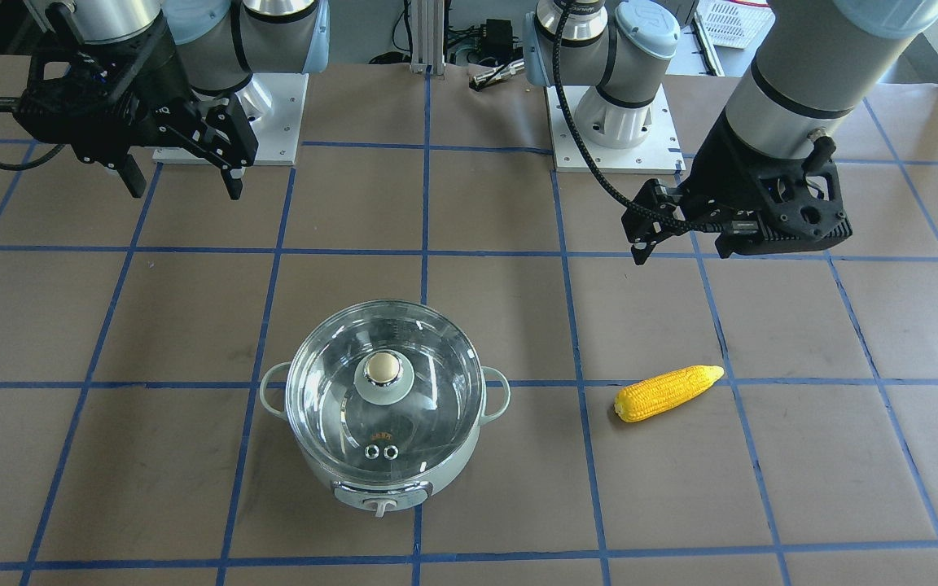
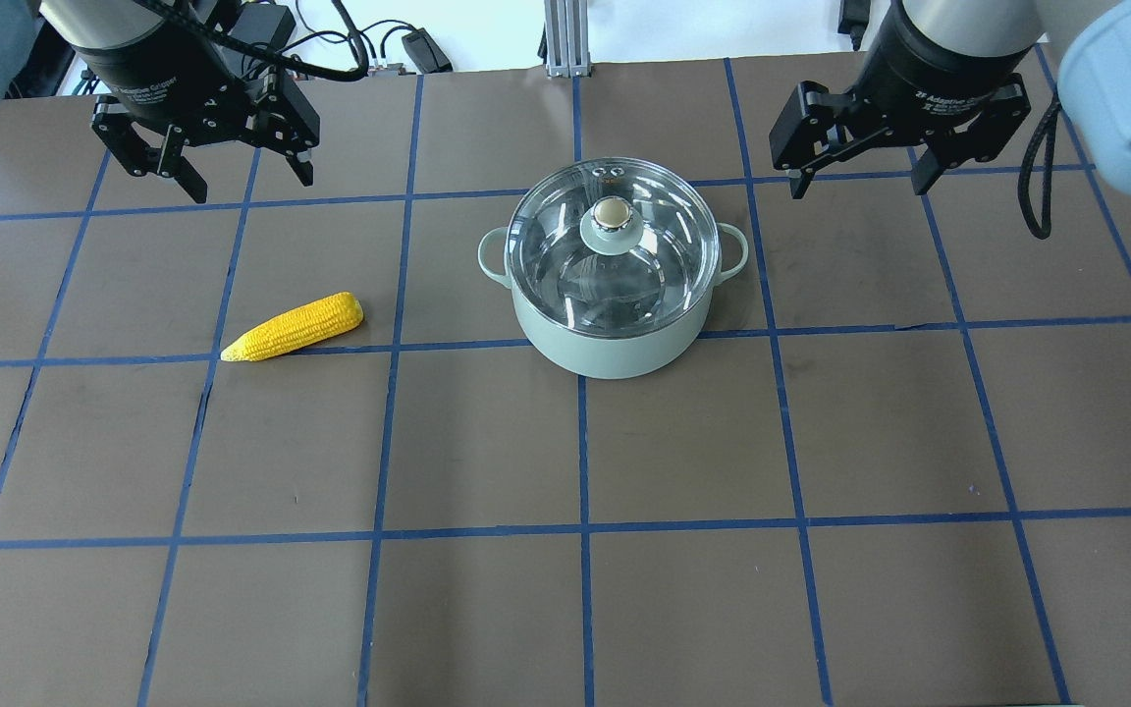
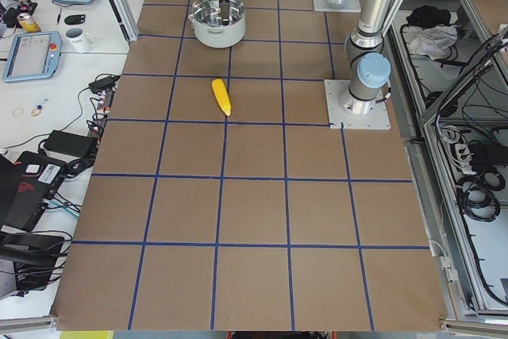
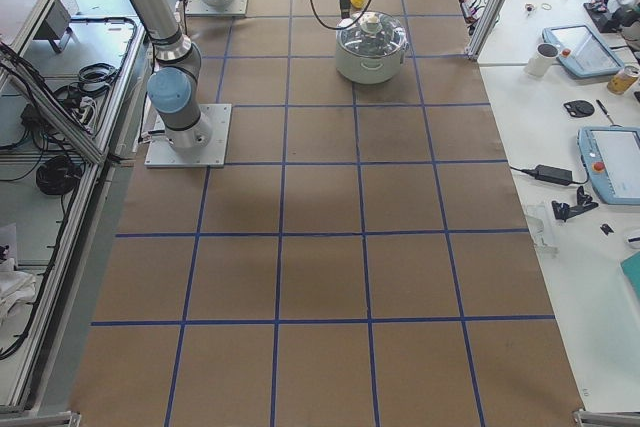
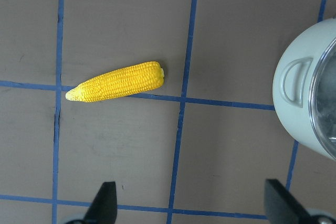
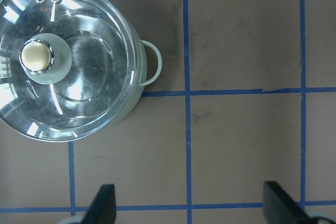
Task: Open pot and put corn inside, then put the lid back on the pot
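Observation:
The pale mint pot (image 2: 615,344) stands mid-table with the clear glass lid (image 2: 659,260) seated on it, knob (image 2: 612,211) up. The yellow corn (image 2: 296,327) lies flat on the brown table to the pot's left, about one grid square away. My left gripper (image 2: 251,185) is open and empty, hovering above the table beyond the corn. In the left wrist view the corn (image 5: 118,82) lies ahead of the open fingers and the pot (image 5: 299,103) is at the right edge. My right gripper (image 2: 860,185) is open and empty, hovering beside the pot's right. The right wrist view shows the lid (image 6: 89,87) at upper left.
The table is brown with blue tape grid lines (image 2: 580,442). The two arm bases (image 1: 611,122) stand on white plates at the robot's side. A side bench with tablets (image 3: 32,57) and a mug (image 3: 78,37) runs along the far edge.

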`<state>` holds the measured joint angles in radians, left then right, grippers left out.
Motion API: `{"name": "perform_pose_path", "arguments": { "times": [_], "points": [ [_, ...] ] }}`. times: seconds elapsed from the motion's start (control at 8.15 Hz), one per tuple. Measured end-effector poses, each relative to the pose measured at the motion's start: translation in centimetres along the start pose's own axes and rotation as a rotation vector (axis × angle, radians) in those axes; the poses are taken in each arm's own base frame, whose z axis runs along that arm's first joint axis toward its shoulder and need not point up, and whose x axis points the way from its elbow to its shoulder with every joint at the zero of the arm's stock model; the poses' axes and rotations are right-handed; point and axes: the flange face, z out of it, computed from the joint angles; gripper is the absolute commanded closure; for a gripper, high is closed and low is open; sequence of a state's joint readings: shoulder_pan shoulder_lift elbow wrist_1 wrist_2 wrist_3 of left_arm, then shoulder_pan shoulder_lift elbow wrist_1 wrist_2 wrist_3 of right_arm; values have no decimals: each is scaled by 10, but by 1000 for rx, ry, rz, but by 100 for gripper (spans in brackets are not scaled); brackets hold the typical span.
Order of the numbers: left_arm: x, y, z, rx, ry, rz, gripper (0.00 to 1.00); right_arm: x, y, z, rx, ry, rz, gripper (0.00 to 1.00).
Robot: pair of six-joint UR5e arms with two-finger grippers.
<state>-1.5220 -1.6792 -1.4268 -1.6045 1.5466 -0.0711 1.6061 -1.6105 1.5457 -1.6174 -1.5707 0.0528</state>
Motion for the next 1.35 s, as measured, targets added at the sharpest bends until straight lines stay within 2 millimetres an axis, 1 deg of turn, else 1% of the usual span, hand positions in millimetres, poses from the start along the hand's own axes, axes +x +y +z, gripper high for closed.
{"name": "perform_pose_path", "arguments": {
  "times": [0.49, 0.86, 0.98, 1.35],
  "points": [
    [0, -1, 2, -6, 1, 6, 0, 0, 0, 0, -1, 0, -2, 0],
    [-1, 0, -3, 3, 9, 43, 0, 0, 0, 0, -2, 0, -2, 0],
    [-2, -1, -3, 5, 8, 84, 0, 0, 0, 0, -2, 0, -2, 0],
    [-5, -2, -5, 12, 6, 311, 0, 0, 0, 0, -1, 0, -3, 0]
  ]
}}
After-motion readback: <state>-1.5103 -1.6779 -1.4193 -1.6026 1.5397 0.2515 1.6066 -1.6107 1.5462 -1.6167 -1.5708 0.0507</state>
